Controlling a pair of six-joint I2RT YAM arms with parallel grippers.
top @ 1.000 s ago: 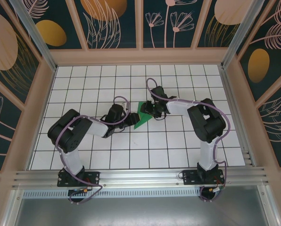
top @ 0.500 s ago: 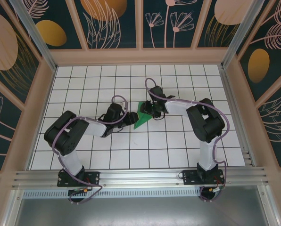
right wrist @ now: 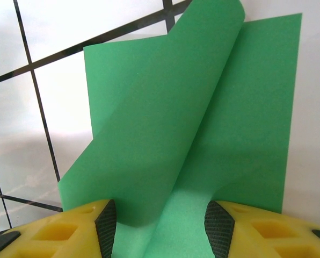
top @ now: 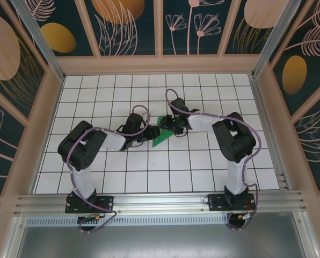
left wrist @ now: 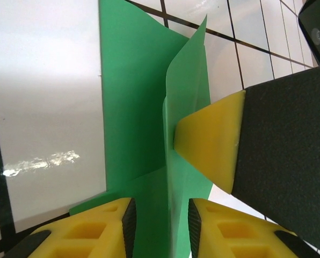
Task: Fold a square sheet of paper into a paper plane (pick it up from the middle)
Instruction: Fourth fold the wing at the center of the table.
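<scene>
The square sheet of paper (top: 160, 139) is bright green and partly folded. It lies mid-table as a pointed wedge between both grippers. In the left wrist view the paper (left wrist: 133, 97) has a centre ridge standing upright. My left gripper (left wrist: 160, 228) straddles that ridge with its pads apart and a gap on each side. A yellow finger of the right gripper (left wrist: 208, 145) touches the ridge's right face. My left gripper (top: 148, 133) is at the paper's left edge. My right gripper (top: 169, 127) is at its upper right. In the right wrist view a flap of paper (right wrist: 165, 118) curls up between the open right gripper (right wrist: 160, 228).
The white grid table (top: 203, 161) is walled by a wooden frame (top: 160, 64) at the back and sides. An aluminium rail (top: 160, 201) runs along the near edge by the arm bases. Both arms reach inward and nearly meet over the paper.
The left arm's elbow and forearm have swung up and toward the back, and its gripper has nudged closer to the paper. The right arm and the paper have hardly moved.
</scene>
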